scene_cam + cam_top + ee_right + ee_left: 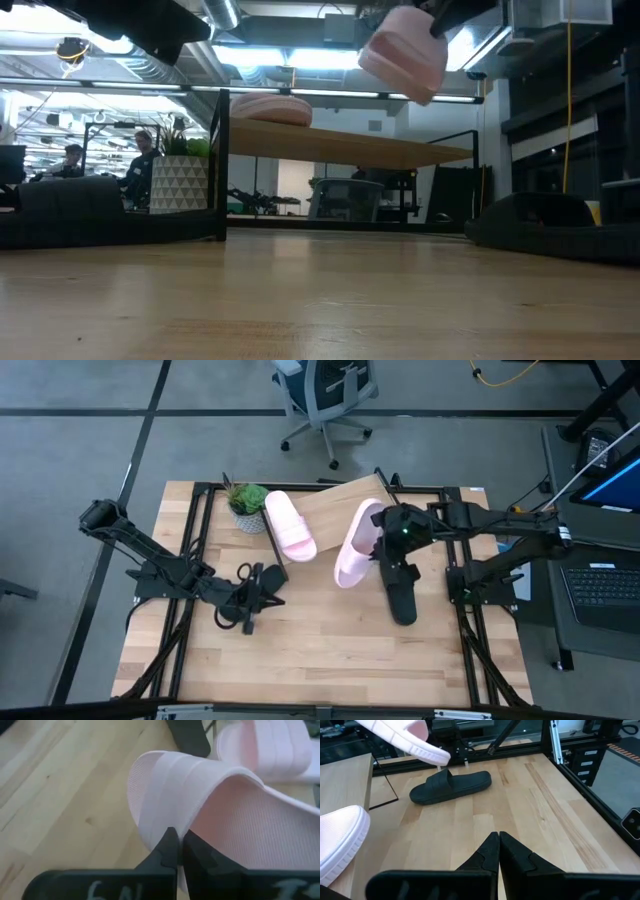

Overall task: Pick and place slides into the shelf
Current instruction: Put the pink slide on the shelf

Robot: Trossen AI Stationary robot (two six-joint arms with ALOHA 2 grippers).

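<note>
One pale pink slide (290, 527) lies sole-down on the shelf's slanted wooden board (335, 498) at the table's far side. A second pink slide (354, 546) hangs in the air beside it, with my right gripper (384, 538) shut on it; the low view shows this slide (405, 52) above the board (350, 148). A black slide (400, 594) lies flat on the table under my right arm. My left gripper (262, 588) is shut on nothing, high over the table's middle left, pointing toward the black slide (451, 786). My right gripper pinches the edge of the pink slide's wide strap (172, 822) between its two fingers. The fingers come from the table's right, slanting down. The slide is lifted clear of table and shelf and hangs tilted.
A small potted plant (246, 506) stands at the shelf's left end, beside the black wire frame (218, 165). Bare tabletop (330, 650) stretches along the near side. People sit in the room beyond the table's far edge.
</note>
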